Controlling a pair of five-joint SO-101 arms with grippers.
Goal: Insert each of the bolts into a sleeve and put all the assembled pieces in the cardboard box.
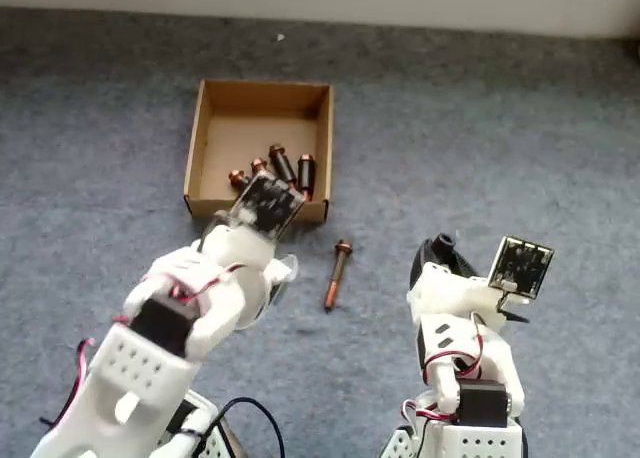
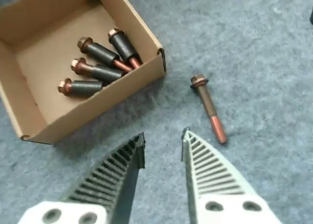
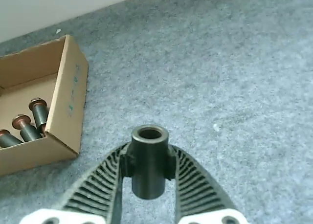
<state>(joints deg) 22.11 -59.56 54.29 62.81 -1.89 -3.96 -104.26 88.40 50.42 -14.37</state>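
On the grey counter [image 1: 520, 128], the box [image 1: 196, 148] stands open-topped in front of the left gripper [image 2: 164, 136], close enough that finished work can be dropped in with a short reach. That gripper hovers just short of the box's near wall, jaws apart and nothing between them, which reads as readiness to go down for a pickup. The right gripper [image 3: 148, 153], well apart from the box, is clamped around the sleeve [image 3: 148, 180] at mid-length. That leaves the open bore clear of the fingers, presumably so a shank can be fed in from that end. Four assembled pieces [image 2: 98, 67] lie side by side on the box floor by its near wall, already dealt with. One bare bolt [image 2: 209, 109] lies flat on the counter just beside the box's near corner, between the two grippers and touching neither. It looks to be the last one, waiting to be mated with the held sleeve.
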